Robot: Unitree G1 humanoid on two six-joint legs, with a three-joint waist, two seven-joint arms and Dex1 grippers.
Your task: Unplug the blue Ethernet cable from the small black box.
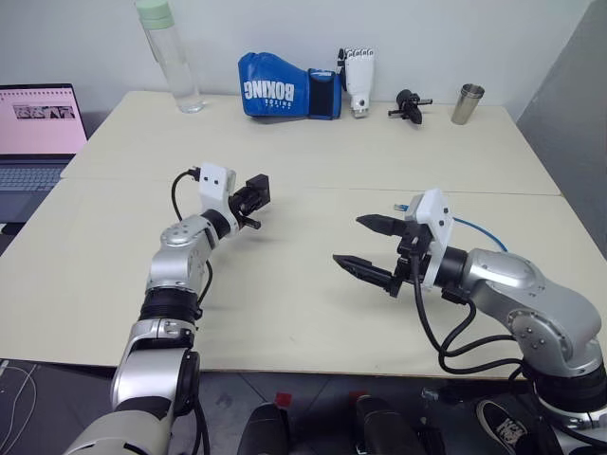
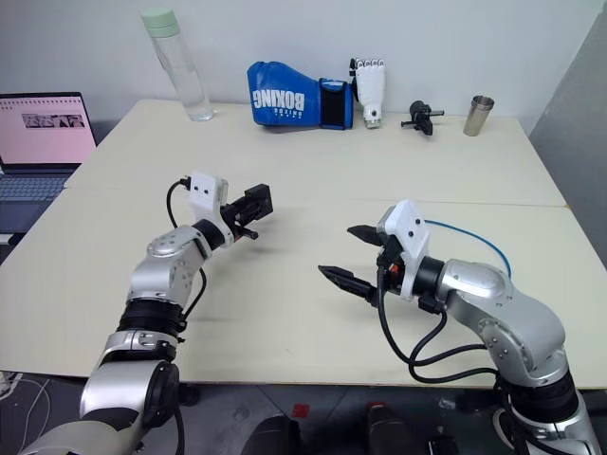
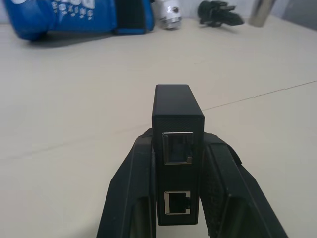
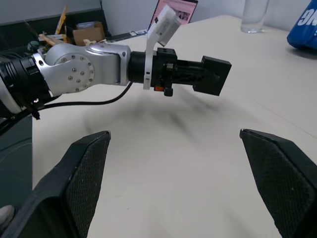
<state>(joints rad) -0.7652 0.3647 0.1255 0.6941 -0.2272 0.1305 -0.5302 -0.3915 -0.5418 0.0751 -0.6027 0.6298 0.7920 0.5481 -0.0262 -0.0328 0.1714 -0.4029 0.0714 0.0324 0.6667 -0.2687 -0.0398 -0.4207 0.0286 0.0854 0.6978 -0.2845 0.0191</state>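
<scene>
My left gripper (image 1: pixel 254 201) is shut on the small black box (image 3: pixel 177 119) and holds it level above the left half of the table. The box also shows between the left fingers (image 4: pixel 214 74) in the right wrist view. Two sockets on the box's end face the left wrist camera, and both have no plug in them. My right gripper (image 1: pixel 351 240) hangs open above the table's right half, apart from the box, with nothing between its fingers. The blue Ethernet cable (image 2: pixel 467 233) lies on the table behind my right wrist, partly hidden by the arm.
Along the table's far edge (image 1: pixel 313 95) stand a clear bottle (image 1: pixel 173 59), a blue boxing glove (image 1: pixel 285 95), a white robotic hand (image 1: pixel 358 81), a black knobbed gadget (image 1: pixel 410 104) and a metal cup (image 1: pixel 467 102). An open laptop (image 1: pixel 38 133) sits to the far left.
</scene>
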